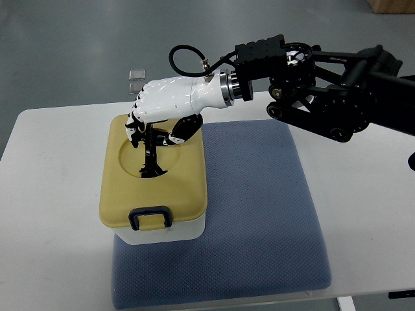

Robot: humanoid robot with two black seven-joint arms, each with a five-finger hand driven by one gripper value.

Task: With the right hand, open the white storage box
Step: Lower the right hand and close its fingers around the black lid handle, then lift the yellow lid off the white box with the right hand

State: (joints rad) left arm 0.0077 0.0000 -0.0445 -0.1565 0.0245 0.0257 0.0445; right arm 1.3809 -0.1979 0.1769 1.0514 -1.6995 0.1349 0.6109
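- Box (154, 230) sits on the blue mat (259, 214), yellow lid (181, 188) flat and closed, front clip (150, 218) looks latched.
- Right hand (162, 103) hovers over the lid's round dip, fingers curled down, holding a black T-shaped piece.
- So the actual opening hasn't started, I'd say.

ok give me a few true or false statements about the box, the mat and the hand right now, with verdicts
1. The storage box has a yellow lid. True.
2. The lid is lifted off and lies on the blue mat. False: it sits on the box.
3. The right hand is over the lid's round recess. True.
4. The dark blue latch is on the box's far side. False: it is on the near edge.
5. The left hand is holding the box. False: no left hand shows.
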